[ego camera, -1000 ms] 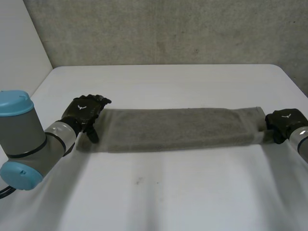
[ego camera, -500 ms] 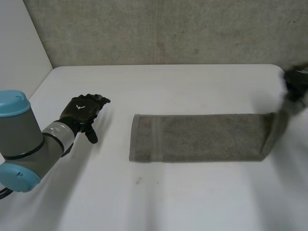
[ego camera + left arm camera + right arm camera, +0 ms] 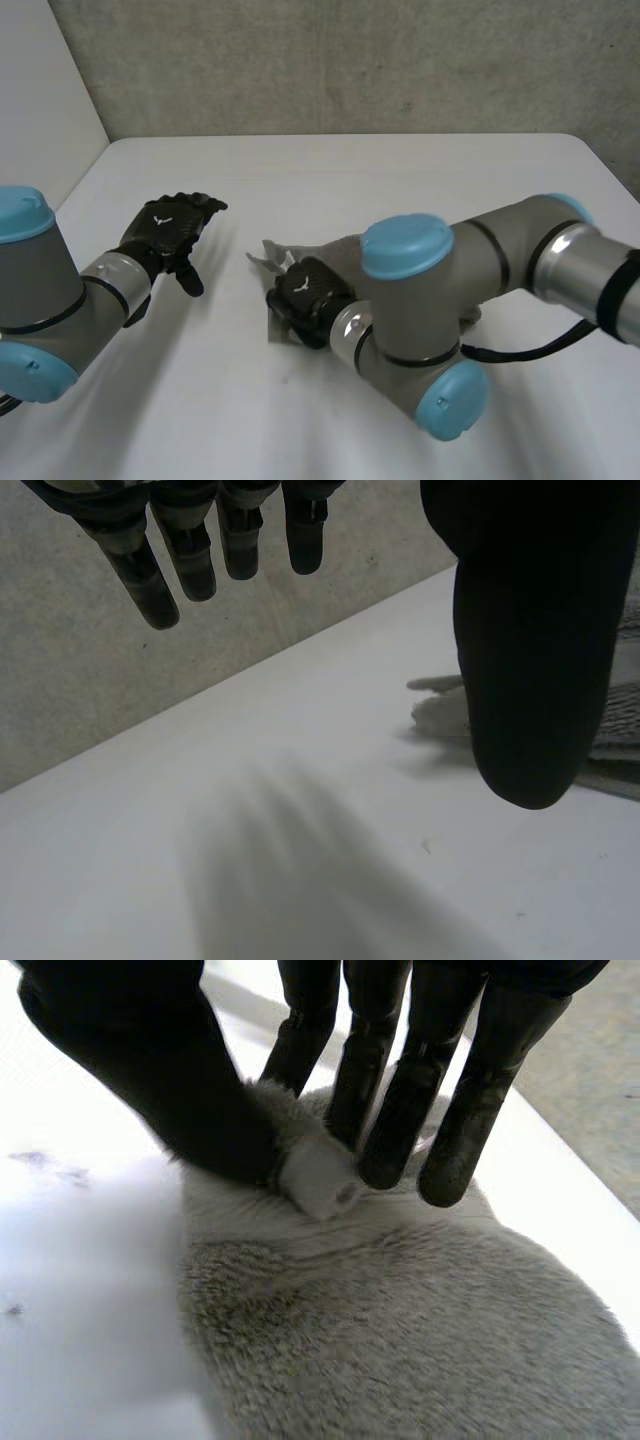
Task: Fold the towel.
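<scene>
- The grey-brown terry-cloth towel (image 3: pixel 335 250) lies on the flat white table (image 3: pixel 400 180), a little to the right of the middle. Much of it is hidden beneath the right arm (image 3: pixel 480 270), which reaches across it.
- The black right hand (image 3: pixel 305 295) sits at the towel's left end in the head view, where the cloth is bunched and one corner sticks up off the table.
- In the right wrist view the right hand (image 3: pixel 170 1070) is closed in a pinch. Its thumb presses a small rolled fold of the towel (image 3: pixel 400 1340) against the tips of its fingers (image 3: pixel 400 1090). The fingers are nearly straight and set close together, their tips down on the pile.
- Below the pinch, the rest of the towel spreads out flat and fluffy under the palm.
- The black left hand (image 3: pixel 172 232) is over bare table at the left side, apart from the towel.
- In the left wrist view its fingers (image 3: pixel 190 550) hang straight and slightly spread, and the thumb (image 3: pixel 530 630) stands well away from them, so the hand is released and grasps nothing.
- Past that thumb, a pale raised corner of the towel (image 3: pixel 440 708) shows on the table, clear of the left hand.
- A rough grey concrete wall (image 3: pixel 350 60) runs behind the table's far edge.
</scene>
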`<action>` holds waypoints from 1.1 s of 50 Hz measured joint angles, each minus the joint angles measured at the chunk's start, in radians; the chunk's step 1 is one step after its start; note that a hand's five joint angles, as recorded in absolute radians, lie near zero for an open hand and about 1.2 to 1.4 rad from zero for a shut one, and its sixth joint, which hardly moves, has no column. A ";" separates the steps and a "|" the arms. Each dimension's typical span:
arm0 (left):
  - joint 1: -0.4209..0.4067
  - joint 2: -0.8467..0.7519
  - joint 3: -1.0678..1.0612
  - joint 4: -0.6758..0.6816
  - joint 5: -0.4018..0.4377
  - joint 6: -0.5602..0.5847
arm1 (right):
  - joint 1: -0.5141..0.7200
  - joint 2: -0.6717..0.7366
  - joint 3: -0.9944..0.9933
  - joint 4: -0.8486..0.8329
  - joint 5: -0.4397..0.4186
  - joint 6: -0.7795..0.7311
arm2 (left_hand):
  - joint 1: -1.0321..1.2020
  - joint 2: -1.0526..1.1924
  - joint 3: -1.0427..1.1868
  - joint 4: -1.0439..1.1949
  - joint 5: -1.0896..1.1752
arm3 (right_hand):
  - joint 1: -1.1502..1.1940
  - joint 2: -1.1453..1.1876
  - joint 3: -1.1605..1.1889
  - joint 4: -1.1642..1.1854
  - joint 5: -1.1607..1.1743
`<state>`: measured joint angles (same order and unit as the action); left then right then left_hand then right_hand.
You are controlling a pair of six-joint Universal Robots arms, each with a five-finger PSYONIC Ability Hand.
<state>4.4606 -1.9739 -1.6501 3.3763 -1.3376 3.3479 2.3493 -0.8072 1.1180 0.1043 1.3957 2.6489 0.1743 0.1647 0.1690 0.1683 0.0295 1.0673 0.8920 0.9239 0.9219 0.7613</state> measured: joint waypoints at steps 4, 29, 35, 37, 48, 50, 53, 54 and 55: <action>-0.002 0.000 0.002 0.000 0.000 0.000 | -0.059 -0.076 0.036 0.002 -0.001 0.056 | 0.000 0.000 0.000 0.000 0.000 | -0.629 -0.577 -0.602 -0.600 -0.580; -0.019 -0.002 -0.003 0.000 0.000 0.001 | -0.518 -0.283 0.550 -0.239 -0.002 0.020 | 0.000 0.000 0.000 0.000 0.000 | 0.246 0.261 0.233 0.235 0.209; -0.020 -0.001 -0.007 0.000 -0.001 0.000 | -0.476 -0.298 0.464 -0.277 0.020 0.045 | 0.000 0.000 0.000 0.000 0.000 | 0.303 0.307 0.283 0.287 0.260; -0.020 0.000 -0.009 0.000 -0.001 0.000 | -0.417 -0.301 0.403 -0.280 0.030 0.063 | 0.000 0.000 0.000 0.000 0.000 | 0.307 0.310 0.286 0.289 0.262; -0.018 0.044 -0.025 -0.001 -0.006 -0.005 | -0.046 -0.140 0.119 -0.189 0.024 0.059 | 0.000 0.000 0.000 0.000 0.000 | 0.314 0.312 0.291 0.295 0.271; -0.018 0.055 -0.027 -0.002 -0.008 -0.008 | 0.009 -0.086 0.080 -0.149 0.013 0.026 | 0.000 0.000 0.000 0.000 0.000 | 0.315 0.314 0.291 0.295 0.271; -0.018 0.076 -0.025 -0.005 -0.010 -0.028 | 0.047 -0.034 0.049 -0.096 0.003 -0.031 | 0.000 0.000 0.000 0.000 0.000 | 0.315 0.314 0.291 0.295 0.271; -0.018 0.082 -0.023 -0.006 -0.011 -0.038 | 0.051 -0.029 0.046 -0.089 0.002 -0.039 | 0.000 0.000 0.000 0.000 0.000 | 0.315 0.314 0.291 0.295 0.271; -0.018 0.094 -0.018 -0.009 -0.012 -0.063 | 0.057 -0.019 0.040 -0.062 0.000 -0.064 | 0.000 0.000 0.000 0.000 0.000 | -0.044 -0.029 -0.061 -0.061 -0.043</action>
<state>4.4422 -1.8801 -1.6680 3.3676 -1.3499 3.2854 2.4067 -0.8262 1.1580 0.0424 1.3957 2.5845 0.1743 0.1645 0.1690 0.1682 0.0295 1.0231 0.8631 0.8624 0.8605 0.7180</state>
